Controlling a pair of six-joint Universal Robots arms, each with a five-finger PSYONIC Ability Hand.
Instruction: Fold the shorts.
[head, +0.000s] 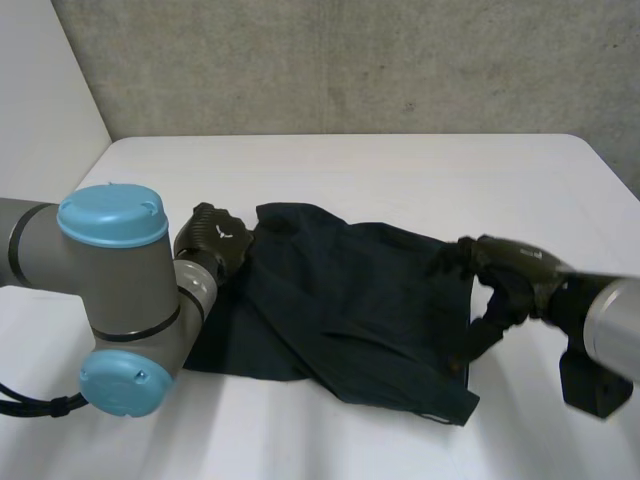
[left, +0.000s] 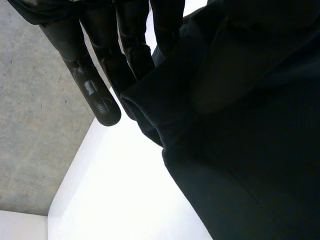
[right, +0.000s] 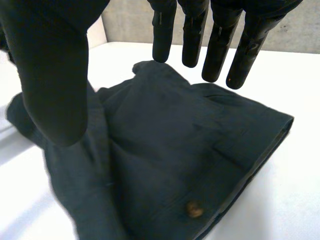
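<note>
Dark navy cloth shorts lie rumpled mid white table; left hand straight-fingered, released, touching their far corner; right hand spread, released, above the opposite edge; best pinch both ends evenly before folding.

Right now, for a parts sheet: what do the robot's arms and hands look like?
The left arm and right arm are grey tubes, the left with round light-blue caps. The left hand and right hand are black, the right's fingers slim and round-tipped.
</note>
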